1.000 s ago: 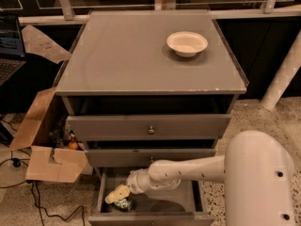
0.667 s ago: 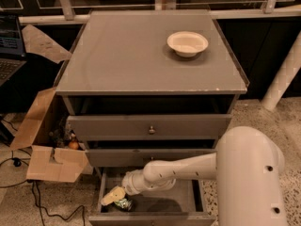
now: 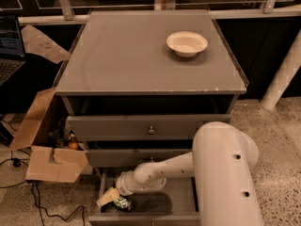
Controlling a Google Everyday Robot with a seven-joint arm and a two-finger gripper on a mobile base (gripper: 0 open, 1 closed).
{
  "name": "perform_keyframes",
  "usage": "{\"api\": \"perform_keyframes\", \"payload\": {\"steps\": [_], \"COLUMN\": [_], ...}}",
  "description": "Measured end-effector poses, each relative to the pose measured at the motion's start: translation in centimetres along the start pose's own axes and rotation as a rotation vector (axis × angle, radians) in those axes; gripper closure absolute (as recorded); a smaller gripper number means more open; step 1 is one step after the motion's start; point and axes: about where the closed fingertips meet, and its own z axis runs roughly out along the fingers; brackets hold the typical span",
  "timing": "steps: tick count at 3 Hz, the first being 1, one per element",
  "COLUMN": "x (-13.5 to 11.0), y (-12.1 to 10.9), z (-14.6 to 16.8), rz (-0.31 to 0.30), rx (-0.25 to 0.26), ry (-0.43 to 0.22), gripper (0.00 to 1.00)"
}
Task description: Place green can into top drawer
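Step in hand: we judge this to be the pick-up, with the arm (image 3: 164, 171) reaching down into the open bottom drawer (image 3: 146, 218).
Gripper: our gripper (image 3: 107, 197) sits low toward the view's left side of that drawer, right against the green can (image 3: 123, 203). It is not clamped on the can, though we cannot tell whether it is spread.
Green can: it lies on the bottom drawer's floor near the front, partly hidden by the wrist.
Top drawer: the top drawer (image 3: 117, 126) looks pulled out a little, with a dark gap above its front.
Next move: we think it calls for a sure hold, a lift clear of the middle drawer (image 3: 136, 157), then a carry up and over the top drawer's front edge.
Surface: the grey cabinet top (image 3: 127, 55) carries a white bowl (image 3: 186, 43) toward its back.
Room: we see a speckled floor (image 3: 277, 126) and a cardboard box (image 3: 51, 165) beside the cabinet.
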Motion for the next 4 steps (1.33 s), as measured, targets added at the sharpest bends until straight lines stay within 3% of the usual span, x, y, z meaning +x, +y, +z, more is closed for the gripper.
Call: {"api": "perform_keyframes", "payload": {"steps": [1, 2, 3, 4], "x": [3.0, 3.0, 4.0, 5.8], "y": [-3.6, -3.6, -4.6, -6.3], "z": [-0.6, -0.6, -1.6, -3.5], "rz": [0.042, 0.042, 0.059, 0.084], "rx": [0.030, 0.030, 0.069, 0.149], "ry": [0.033, 0.033, 0.038, 0.049], "gripper": [0.00, 0.00, 0.00, 0.00]}}
